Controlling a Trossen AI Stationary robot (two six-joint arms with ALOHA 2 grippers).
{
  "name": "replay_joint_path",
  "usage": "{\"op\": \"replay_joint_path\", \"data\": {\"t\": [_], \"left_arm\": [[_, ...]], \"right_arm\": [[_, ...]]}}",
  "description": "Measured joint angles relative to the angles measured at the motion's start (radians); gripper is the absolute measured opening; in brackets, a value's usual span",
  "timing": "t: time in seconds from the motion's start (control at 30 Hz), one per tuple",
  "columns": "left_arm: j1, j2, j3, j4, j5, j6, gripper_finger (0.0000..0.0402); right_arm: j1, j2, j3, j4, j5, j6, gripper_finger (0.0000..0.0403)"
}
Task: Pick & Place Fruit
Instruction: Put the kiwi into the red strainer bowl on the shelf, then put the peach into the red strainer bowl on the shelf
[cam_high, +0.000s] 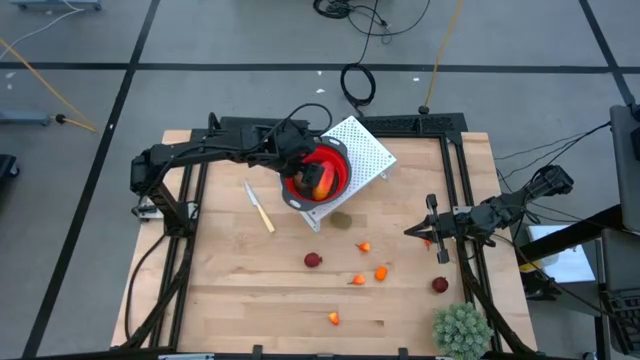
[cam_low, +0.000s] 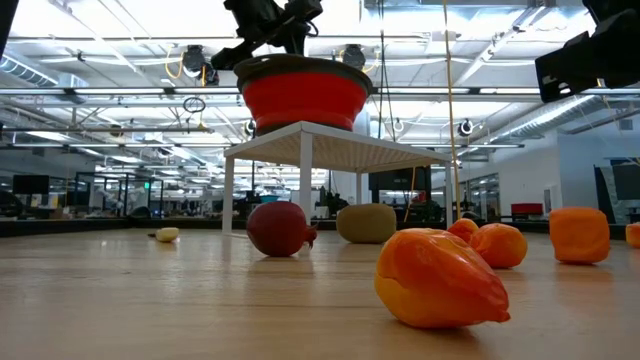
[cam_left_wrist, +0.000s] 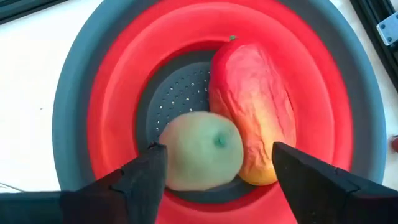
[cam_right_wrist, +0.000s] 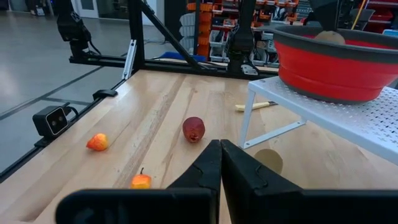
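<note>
A red bowl with a grey rim (cam_high: 335, 172) stands on a white perforated stand (cam_high: 365, 148) at the table's far middle. In the bowl lie a pale green fruit (cam_left_wrist: 202, 149) and a red-orange long fruit (cam_left_wrist: 255, 106). My left gripper (cam_left_wrist: 217, 155) hangs open over the bowl, pointing steeply down, its fingers either side of the green fruit and above it. On the table lie two dark red balls (cam_high: 313, 260) (cam_high: 439, 284), several orange bits (cam_high: 381, 272) and an olive oval (cam_high: 342, 220) just in front of the stand. My right gripper (cam_high: 412, 232) waits shut at the right.
A cream-handled knife (cam_high: 260, 208) lies left of the stand. A spiky green plant ball (cam_high: 462, 328) sits at the near right corner. The black frame rails (cam_high: 185, 215) run along the table's left, right and far sides. Bare wood lies at the near left.
</note>
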Motion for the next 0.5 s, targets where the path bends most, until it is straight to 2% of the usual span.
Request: {"op": "replay_joint_path", "data": {"t": [0.23, 0.33, 0.5], "left_arm": [[0.018, -0.011, 0.0, -0.003, 0.031, -0.024, 0.0311], [0.036, -0.044, 0.001, -0.003, 0.063, -0.055, 0.0303], [0.015, -0.117, 0.002, -0.003, 0.036, -0.082, 0.0274]], "right_arm": [[0.0, 0.0, 0.0, 0.0, 0.0, -0.003, 0.0004], [0.0, 0.0, 0.0, 0.0, 0.0, -0.004, 0.0004], [0.0, 0.0, 0.0, 0.0, 0.0, -0.013, 0.0004]]}}
